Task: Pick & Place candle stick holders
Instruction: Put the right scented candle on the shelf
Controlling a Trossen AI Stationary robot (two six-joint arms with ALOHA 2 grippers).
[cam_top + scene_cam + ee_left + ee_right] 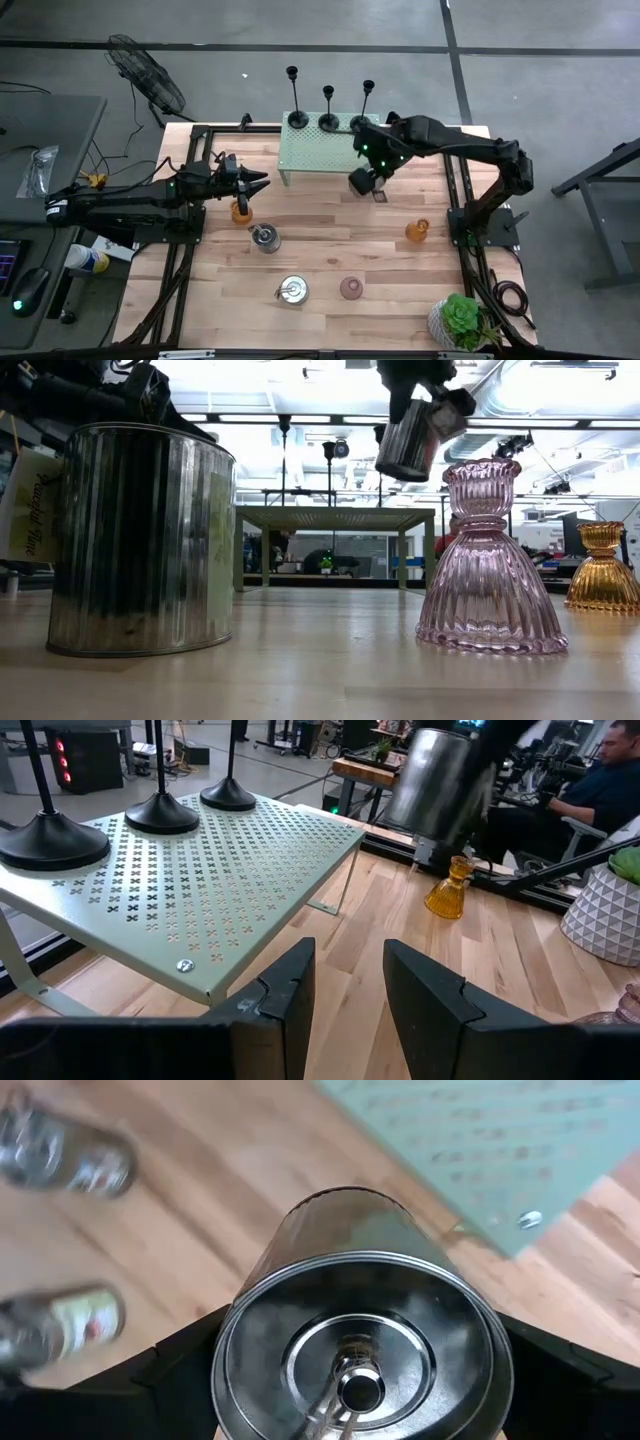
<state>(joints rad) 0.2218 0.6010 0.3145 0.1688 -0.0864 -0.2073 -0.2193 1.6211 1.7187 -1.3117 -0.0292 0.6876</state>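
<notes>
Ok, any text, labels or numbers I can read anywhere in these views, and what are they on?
"Peaceful Time": cursive, running sideways on the pale tag behind the big metal tin in the low view.
Labels on the two tins lying on the table in the right wrist view: too blurred to read.
Nothing else legible.

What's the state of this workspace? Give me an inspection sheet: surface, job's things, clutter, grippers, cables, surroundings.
Surface: wooden table, with a green perforated shelf at the back.
Job's things: three black candlesticks, upright along the shelf's back edge.
Clutter: two tins, two amber holders, pink holder, plant.
Grippers: right gripper holds a third tin off the table by the shelf's front. Left gripper is open and empty, near one amber holder.
Cables: cables on the floor left of the table, and a coil at its right edge.
Surroundings: fan on the floor and a seated person beyond the table.
</notes>
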